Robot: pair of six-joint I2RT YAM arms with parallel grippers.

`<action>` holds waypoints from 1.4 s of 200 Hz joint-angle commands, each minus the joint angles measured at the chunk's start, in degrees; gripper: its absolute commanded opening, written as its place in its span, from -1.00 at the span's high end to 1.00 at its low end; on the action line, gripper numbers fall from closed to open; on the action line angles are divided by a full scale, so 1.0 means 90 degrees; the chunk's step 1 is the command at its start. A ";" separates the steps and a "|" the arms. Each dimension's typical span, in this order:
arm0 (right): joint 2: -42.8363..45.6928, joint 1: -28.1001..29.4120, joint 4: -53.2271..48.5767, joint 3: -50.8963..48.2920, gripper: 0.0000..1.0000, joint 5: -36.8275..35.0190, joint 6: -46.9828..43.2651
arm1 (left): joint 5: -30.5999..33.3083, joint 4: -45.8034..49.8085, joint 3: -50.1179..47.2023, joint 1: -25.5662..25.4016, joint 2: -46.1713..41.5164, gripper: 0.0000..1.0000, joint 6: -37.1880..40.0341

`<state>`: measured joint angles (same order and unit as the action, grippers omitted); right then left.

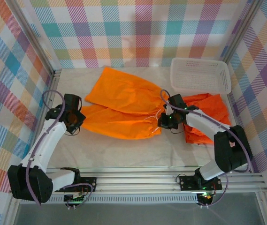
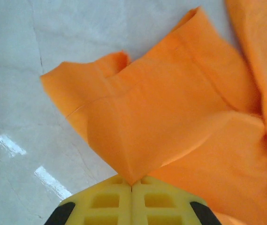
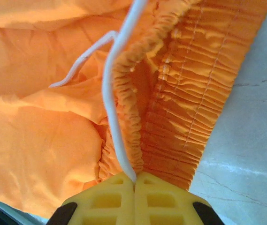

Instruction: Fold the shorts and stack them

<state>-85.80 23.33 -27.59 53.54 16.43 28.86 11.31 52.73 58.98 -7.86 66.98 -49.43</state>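
Pale tabletop (image 1: 124, 152) bears orange shorts (image 1: 119, 101), plaid walls (image 1: 138, 33) around.

White lattice basket (image 1: 200, 75), pale tabletop (image 1: 124, 152), plaid walls (image 1: 138, 33)

You have bright orange cloth shorts (image 1: 119, 105), white cord drawstring (image 3: 117, 122); white plastic lattice basket (image 1: 200, 76) at two o'clock; pastel plaid walls (image 1: 138, 33); pale grey marbled tabletop (image 2: 11, 70).
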 commanded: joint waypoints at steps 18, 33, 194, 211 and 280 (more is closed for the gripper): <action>0.0380 0.0022 -0.0521 0.0169 1.00 -0.0229 -0.0146 | 0.0358 0.0500 0.0408 -0.0045 0.0304 0.19 0.0565; 0.0415 0.0025 -0.0621 0.0129 1.00 -0.0342 -0.0138 | 0.0274 0.0279 0.0306 -0.0047 0.0291 -0.59 0.0540; 0.0572 0.0025 -0.0327 -0.0575 0.34 -0.0194 -0.0032 | -0.0644 -0.0497 -0.2277 0.0717 0.0250 -0.93 -0.0810; 0.0659 0.0025 -0.0364 -0.0621 0.07 -0.0204 -0.0079 | -0.0690 -0.0594 -0.2275 0.0717 0.0379 -0.92 -0.0732; 0.1112 0.0024 -0.0452 -0.0877 -0.52 -0.0372 0.0012 | -0.0840 -0.0632 -0.2364 0.0717 0.0551 -0.89 -0.0660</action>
<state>-77.78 23.33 -30.37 46.83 13.91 28.32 4.73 46.81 38.59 -1.93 71.66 -55.94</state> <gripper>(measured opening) 0.743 0.947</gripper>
